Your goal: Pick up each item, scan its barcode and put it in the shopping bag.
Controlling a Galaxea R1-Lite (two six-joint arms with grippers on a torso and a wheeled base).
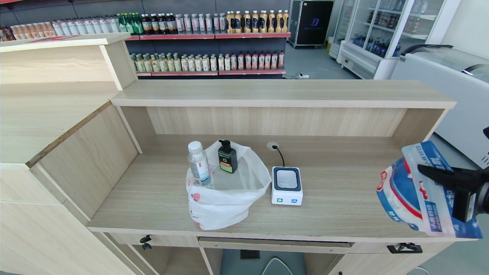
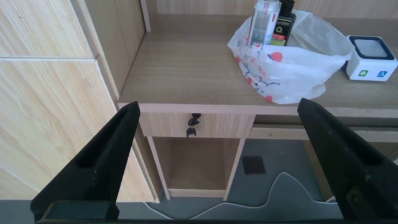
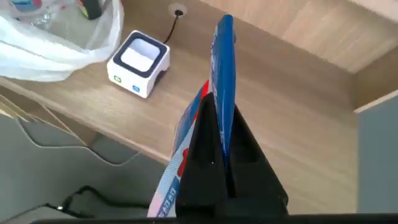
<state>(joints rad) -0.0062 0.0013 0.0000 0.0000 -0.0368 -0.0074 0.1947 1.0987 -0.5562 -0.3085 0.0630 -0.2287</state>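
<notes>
A pale wooden table (image 1: 336, 191) with a raised ledge (image 1: 282, 93) is seen. Behind it, red shelves (image 1: 214, 36) are lined with bottles (image 1: 206, 62) against a dark wall (image 1: 198, 46); glass-door coolers (image 1: 386, 26) and a chest freezer (image 1: 439, 72) are stood on grey floor (image 1: 317, 61).

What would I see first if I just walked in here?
Probably the blue-and-white pack, pinched in the right end effector over the right end of the counter. Next, the white shopping bag in the middle, with a clear bottle and a dark pump bottle standing in it, and the white scanner beside it.
</notes>
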